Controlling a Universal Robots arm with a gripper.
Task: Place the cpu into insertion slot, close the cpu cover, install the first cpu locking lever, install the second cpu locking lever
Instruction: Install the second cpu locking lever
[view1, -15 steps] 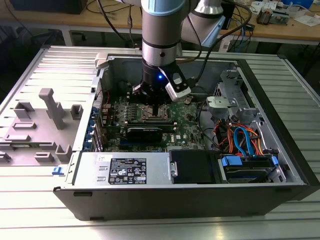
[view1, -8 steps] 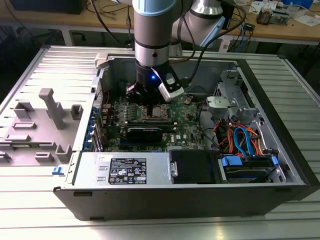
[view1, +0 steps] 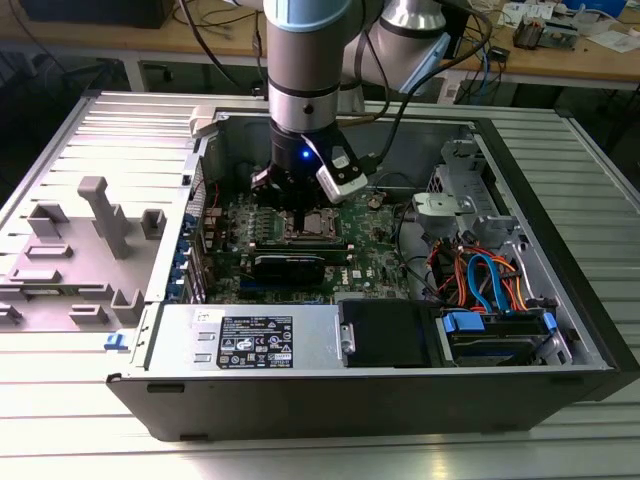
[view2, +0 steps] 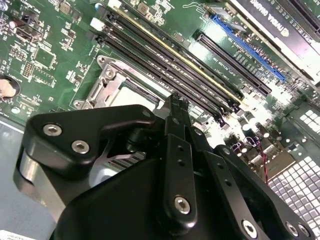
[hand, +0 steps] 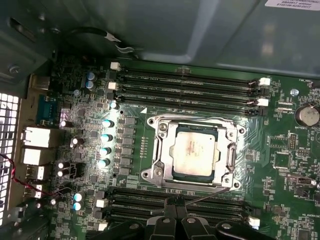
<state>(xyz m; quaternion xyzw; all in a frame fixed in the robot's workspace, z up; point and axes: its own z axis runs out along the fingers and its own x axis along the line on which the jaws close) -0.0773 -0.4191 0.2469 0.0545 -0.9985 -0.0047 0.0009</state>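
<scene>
Hand (view2: 178, 102) downward, fingers closed together

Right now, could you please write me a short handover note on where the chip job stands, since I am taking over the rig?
Claw: fingers together at the socket's edge beside the memory slots, carrying nothing that I can see.
Chip: lying flat in the socket on the green board, inside the open computer case.
Cover: its metal frame lies down around the chip.
Levers: a thin wire lever runs along the socket edge nearest the claw; I cannot tell whether it is latched.
Done: chip seated, cover looks lowered.
Left: confirm both levers are locked.
</scene>
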